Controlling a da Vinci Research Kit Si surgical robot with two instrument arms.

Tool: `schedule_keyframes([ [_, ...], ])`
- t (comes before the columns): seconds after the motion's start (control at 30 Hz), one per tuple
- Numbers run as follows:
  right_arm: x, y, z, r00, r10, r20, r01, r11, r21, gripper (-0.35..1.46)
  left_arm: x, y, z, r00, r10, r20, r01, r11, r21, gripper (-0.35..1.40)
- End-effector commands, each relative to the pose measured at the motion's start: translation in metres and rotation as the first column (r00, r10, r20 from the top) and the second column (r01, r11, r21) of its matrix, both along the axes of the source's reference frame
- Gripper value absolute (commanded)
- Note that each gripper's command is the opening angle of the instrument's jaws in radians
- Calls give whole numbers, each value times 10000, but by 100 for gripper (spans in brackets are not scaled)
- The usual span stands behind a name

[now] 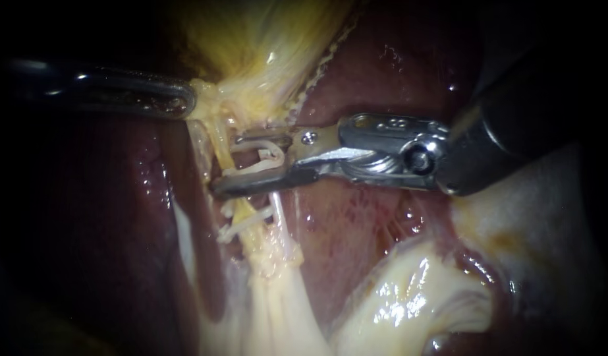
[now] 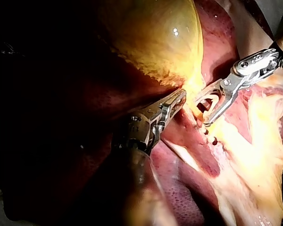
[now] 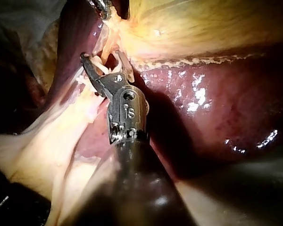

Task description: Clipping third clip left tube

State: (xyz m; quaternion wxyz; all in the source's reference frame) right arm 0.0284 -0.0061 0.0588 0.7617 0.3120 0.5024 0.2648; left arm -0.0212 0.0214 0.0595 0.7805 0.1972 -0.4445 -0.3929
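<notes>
A pale yellow tube (image 1: 219, 150) runs down from the gallbladder (image 1: 264, 39) neck. My right instrument (image 1: 226, 165) stands with its jaws open on either side of this tube, and a small white clip (image 1: 271, 155) sits deep between them. Lower on the same strand are white clips (image 1: 239, 224). My left instrument (image 1: 185, 104) is shut on tissue at the gallbladder neck, holding it taut. In the left wrist view the left instrument (image 2: 179, 97) grips beside the open right instrument (image 2: 203, 110). From the right wrist, the right instrument (image 3: 101, 59) straddles the strand.
Dark red liver (image 1: 383, 79) lies behind and to both sides of the tube. Glistening pale fatty tissue (image 1: 409, 296) bulges at the lower right, under the right instrument's shaft. Pale strands fan out below the clips.
</notes>
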Motion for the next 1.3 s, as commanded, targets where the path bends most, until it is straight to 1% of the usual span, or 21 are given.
schedule_keyframes([
  [0.03, 2, -1, 1, 10000, 49, -35, -49, 10000, 21, 49, -1, 0, 0, 10000, -2, -1, 2, 10000, -3, -35],
  [0.1, 7, -3, 2, 9996, 216, -168, -213, 9996, 178, 49, -1, 0, 0, 10000, -4, -2, 4, 10000, -4, -35],
  [0.17, 14, -3, 3, 9980, 263, -570, -235, 9984, 508, 50, -1, 0, 1, 10000, -4, -3, 4, 10000, -5, -35],
  [0.2, 16, -3, 2, 9964, 228, -822, -171, 9975, 691, 50, -1, 0, 1, 10000, -4, -3, 4, 10000, -6, -35],
  [0.23, 17, -4, 1, 9917, 186, -1274, -57, 9949, 1012, 50, -1, 0, 1, 10000, -3, -3, 3, 10000, -6, -35],
  [0.3, 17, -4, -1, 9811, 187, -1924, 90, 9898, 1422, 50, -1, 0, 1, 10000, -3, -3, 3, 10000, -6, -35],
  [0.33, 17, -3, -4, 9724, 232, -2322, 151, 9867, 1621, 50, -1, 0, 1, 10000, -2, -2, 2, 10000, -7, -35],
  [0.4, 17, 0, -8, 9595, 357, -2795, 204, 9805, 1953, 49, -1, -1, 1, 10000, -3, -3, 3, 10000, -7, -35],
  [0.43, 17, 2, -12, 9522, 477, -3017, 175, 9775, 2100, 49, -1, -1, 1, 10000, -3, -3, 3, 10000, -8, -35],
  [0.5, 16, 5, -19, 9418, 596, -3310, 187, 9734, 2285, 49, -1, -1, 1, 10000, -3, -3, 3, 10000, -8, -35],
  [0.57, 16, 9, -28, 9335, 708, -3514, 177, 9700, 2424, 49, -1, -1, 1, 10000, -3, -3, 3, 10000, -8, -35],
  [0.67, 17, 11, -37, 9276, 771, -3656, 181, 9681, 2500, 48, -1, -1, 1, 10000, -3, -4, 3, 10000, -9, -35],
  [0.7, 17, 12, -40, 9265, 793, -3680, 172, 9677, 2517, 46, -1, -1, 1, 10000, -2, -3, 2, 10000, -9, -35],
  [0.83, 15, 16, -44, 9267, 830, -3664, 169, 9651, 2613, 42, -1, -1, 1, 10000, -1, -3, 1, 10000, -10, -35],
  [0.9, 12, 19, -45, 9284, 902, -3604, 154, 9599, 2799, 36, -1, -1, 1, 10000, -1, -2, 1, 10000, -9, -35],
  [1.0, 8, 23, -46, 9338, 1246, -3355, -158, 9508, 3094, 27, -1, -1, 1, 10000, -2, -3, 2, 10000, -9, -35],
  [1.03, 7, 24, -45, 9345, 1292, -3318, -194, 9489, 3150, 24, -2, -1, 1, 10000, -3, -4, 3, 10000, -9, -35],
  [1.07, 6, 25, -44, 9351, 1339, -3280, -232, 9470, 3204, 19, -2, 0, 1, 10000, -4, -4, 4, 10000, -9, -35],
  [1.1, 6, 26, -43, 9366, 1414, -3206, -269, 9413, 3366, 11, -2, 0, 1, 10000, -4, -4, 4, 10000, -9, -35],
  [1.2, 6, 28, -38, 9383, 1484, -3123, -286, 9335, 3575, -5, -2, 0, 1, 10000, -6, -5, 6, 10000, -9, -35],
  [1.3, 4, 28, -35, 9407, 1555, -3013, -279, 9211, 3884, -24, -2, 0, 1, 10000, -6, -5, 6, 10000, -9, -35],
])
